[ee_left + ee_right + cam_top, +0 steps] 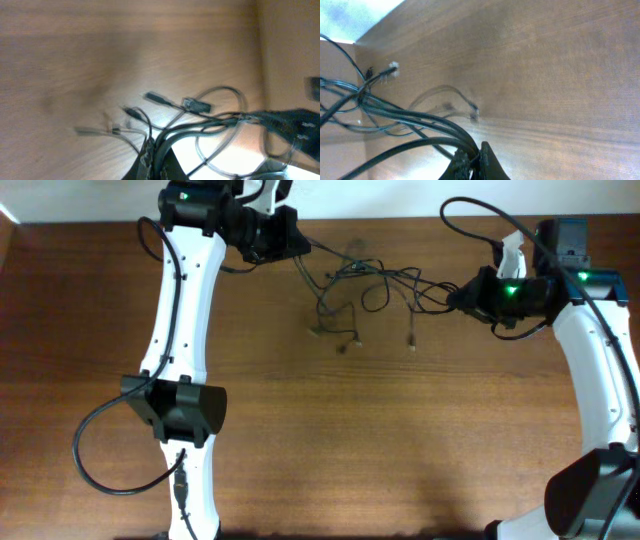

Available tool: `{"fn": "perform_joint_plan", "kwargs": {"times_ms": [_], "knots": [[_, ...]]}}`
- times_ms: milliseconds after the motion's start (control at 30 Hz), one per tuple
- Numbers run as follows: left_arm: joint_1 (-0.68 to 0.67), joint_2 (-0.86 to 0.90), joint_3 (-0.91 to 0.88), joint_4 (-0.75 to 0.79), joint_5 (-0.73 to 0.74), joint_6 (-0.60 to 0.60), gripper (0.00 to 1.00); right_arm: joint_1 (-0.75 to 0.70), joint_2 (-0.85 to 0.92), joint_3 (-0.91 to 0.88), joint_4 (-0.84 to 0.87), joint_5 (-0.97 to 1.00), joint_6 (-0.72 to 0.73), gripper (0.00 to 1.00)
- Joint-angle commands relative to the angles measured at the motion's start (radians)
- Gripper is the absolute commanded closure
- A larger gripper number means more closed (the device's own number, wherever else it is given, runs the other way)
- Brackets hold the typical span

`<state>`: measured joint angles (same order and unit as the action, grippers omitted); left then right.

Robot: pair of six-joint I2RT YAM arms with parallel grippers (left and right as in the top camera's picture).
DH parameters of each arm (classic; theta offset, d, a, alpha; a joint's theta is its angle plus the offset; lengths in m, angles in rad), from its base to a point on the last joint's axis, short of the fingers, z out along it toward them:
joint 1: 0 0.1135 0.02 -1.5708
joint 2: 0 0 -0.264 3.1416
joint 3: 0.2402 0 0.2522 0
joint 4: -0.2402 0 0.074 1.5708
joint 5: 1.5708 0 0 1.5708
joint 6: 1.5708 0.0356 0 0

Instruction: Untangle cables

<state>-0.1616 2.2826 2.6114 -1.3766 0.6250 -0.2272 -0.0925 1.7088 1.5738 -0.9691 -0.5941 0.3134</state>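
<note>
The cables are thin black cords tangled in loops, stretched in the air between my two grippers at the back of the table. Plug ends dangle below the tangle. My left gripper is shut on the cables' left end; in the left wrist view its fingers pinch several strands. My right gripper is shut on the right end; in the right wrist view its fingers clamp a bundle of strands.
The brown wooden table spreads in front of the tangle. A pale wall edge runs along the back. The white left arm and right arm stand at the sides.
</note>
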Motion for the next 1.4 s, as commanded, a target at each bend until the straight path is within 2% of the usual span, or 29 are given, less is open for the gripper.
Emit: {"fn": "perform_joint_plan", "kwargs": {"times_ms": [0, 33, 67, 100, 133, 167, 233, 300, 333, 367, 400, 467, 533, 600, 633, 667, 700, 733, 767, 800, 867, 900, 1000, 1100, 1233, 1267, 1300, 1333, 1367], "knots": [[0.079, -0.016, 0.023, -0.085, -0.473, 0.080, 1.00, -0.139, 0.014, -0.012, -0.099, 0.183, -0.085, 0.96], [0.077, -0.016, 0.023, -0.105, -0.473, 0.159, 1.00, -0.140, 0.014, -0.012, -0.151, 0.235, -0.125, 0.96], [0.071, -0.016, 0.023, -0.126, -0.472, 0.252, 1.00, -0.140, 0.014, -0.012, -0.196, 0.382, -0.126, 0.96], [0.071, -0.016, 0.023, -0.133, -0.446, 0.343, 1.00, -0.140, 0.014, -0.012, -0.213, 0.409, -0.137, 0.94], [0.071, -0.016, 0.023, -0.137, -0.281, 0.441, 1.00, -0.137, 0.014, -0.012, -0.220, 0.339, -0.200, 0.34], [0.070, -0.016, 0.023, -0.140, -0.119, 0.505, 1.00, -0.137, 0.014, -0.009, -0.221, 0.260, -0.206, 0.23], [0.070, -0.016, 0.023, -0.138, 0.037, 0.514, 1.00, -0.137, 0.014, 0.013, -0.220, 0.053, -0.281, 0.20], [0.070, -0.016, 0.023, -0.137, 0.124, 0.513, 1.00, -0.122, 0.014, 0.016, -0.214, 0.009, -0.280, 0.20], [0.070, -0.016, 0.023, -0.116, 0.220, 0.512, 1.00, -0.089, 0.014, 0.016, -0.191, -0.048, -0.280, 0.20], [0.070, -0.016, 0.023, -0.069, 0.387, 0.451, 1.00, -0.043, 0.014, 0.016, -0.132, -0.147, -0.254, 0.20], [0.070, -0.016, 0.023, 0.019, 0.515, 0.303, 1.00, 0.021, 0.014, 0.016, -0.048, -0.170, -0.173, 0.20], [0.070, -0.016, 0.023, 0.090, 0.610, 0.155, 1.00, 0.121, 0.014, 0.016, 0.080, -0.153, -0.059, 0.20], [0.070, -0.016, 0.023, 0.172, 0.723, -0.009, 1.00, 0.203, 0.014, 0.016, 0.201, -0.042, 0.067, 0.22], [0.070, -0.016, 0.023, 0.246, 0.777, -0.094, 1.00, 0.291, 0.016, 0.015, 0.217, 0.081, 0.089, 0.25], [0.070, -0.016, 0.023, 0.278, 0.813, -0.111, 1.00, 0.344, 0.017, 0.015, 0.218, 0.182, 0.106, 0.29], [0.070, -0.016, 0.023, 0.278, 0.820, -0.121, 1.00, 0.373, 0.017, 0.015, 0.219, 0.251, 0.132, 0.40], [0.072, -0.016, 0.023, 0.282, 0.819, -0.120, 1.00, 0.387, 0.017, 0.015, 0.205, 0.312, 0.141, 0.61], [0.080, -0.016, 0.023, 0.303, 0.801, -0.120, 1.00, 0.384, 0.016, 0.015, 0.182, 0.336, 0.141, 0.89], [0.109, -0.016, 0.023, 0.313, 0.621, -0.116, 1.00, 0.358, 0.003, 0.016, 0.156, 0.337, 0.140, 0.96], [0.127, -0.016, 0.023, 0.288, 0.414, -0.116, 1.00, 0.346, -0.017, 0.017, 0.150, 0.336, 0.140, 0.96], [0.131, -0.016, 0.023, 0.177, -0.061, -0.087, 1.00, 0.339, -0.066, 0.145, 0.006, 0.344, 0.079, 0.96], [0.131, -0.016, 0.023, 0.123, -0.142, 0.003, 1.00, 0.339, -0.066, 0.197, -0.047, 0.344, 0.068, 0.96], [0.131, -0.010, 0.022, -0.035, -0.428, 0.125, 1.00, 0.339, -0.066, 0.319, -0.162, 0.344, 0.037, 0.96], [0.131, 0.040, 0.017, -0.080, -0.537, 0.176, 1.00, 0.327, -0.066, 0.518, -0.300, 0.344, 0.008, 0.96], [0.131, 0.082, 0.005, -0.076, -0.547, 0.176, 0.99, 0.325, -0.068, 0.639, -0.364, 0.344, 0.000, 0.96], [0.131, 0.083, 0.005, -0.076, -0.557, 0.176, 0.92, 0.325, -0.069, 0.676, -0.381, 0.344, 0.000, 0.96], [0.131, 0.083, 0.005, -0.072, -0.562, 0.176, 0.43, 0.326, -0.069, 0.694, -0.385, 0.344, 0.000, 0.96], [0.131, 0.083, 0.005, -0.064, -0.550, 0.176, 0.18, 0.326, -0.063, 0.692, -0.397, 0.344, 0.000, 0.96], [0.131, 0.082, 0.012, -0.058, -0.499, 0.176, 0.06, 0.326, -0.052, 0.692, -0.421, 0.346, 0.000, 0.96]]}}
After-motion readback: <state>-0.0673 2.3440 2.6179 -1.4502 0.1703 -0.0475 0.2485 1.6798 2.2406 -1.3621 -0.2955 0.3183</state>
